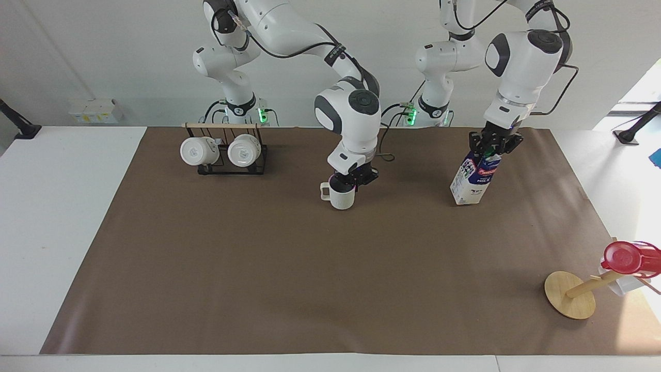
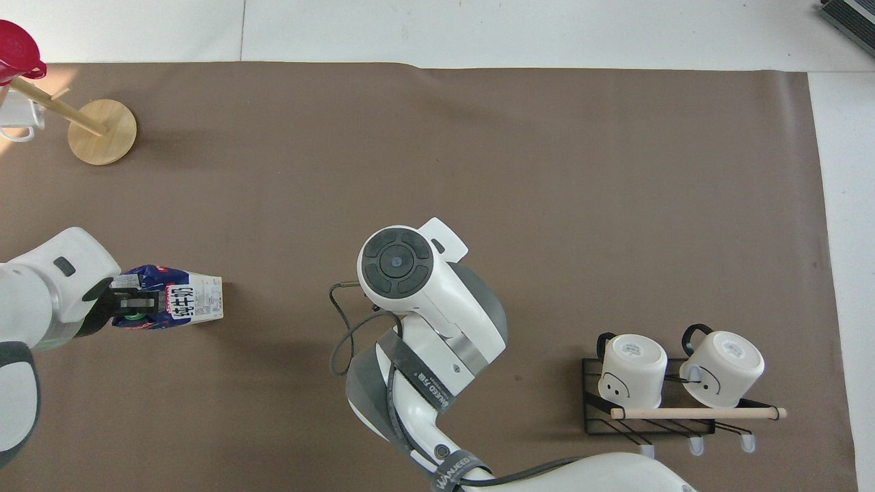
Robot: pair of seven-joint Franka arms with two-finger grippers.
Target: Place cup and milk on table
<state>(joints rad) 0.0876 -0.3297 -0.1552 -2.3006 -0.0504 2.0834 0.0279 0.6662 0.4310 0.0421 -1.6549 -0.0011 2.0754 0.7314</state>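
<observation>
The cream cup [image 1: 342,197] is upright on or just above the brown paper of the table [image 1: 310,284], between the two arms' bases. My right gripper [image 1: 352,182] is shut on its rim from above. In the overhead view the right arm's wrist [image 2: 396,260] hides the cup. The blue-and-white milk [image 1: 472,181] leans, with its base at the paper, toward the left arm's end. My left gripper [image 1: 493,149] is part open around its top. The milk [image 2: 184,305] and the left gripper [image 2: 133,307] also show in the overhead view.
A black wire rack [image 1: 224,160] with two whiter mugs stands near the right arm's base; it also shows in the overhead view [image 2: 656,410]. A tilted wooden stand [image 1: 570,294] with a red cup [image 1: 627,257] sits at the table's corner farthest from the robots, at the left arm's end.
</observation>
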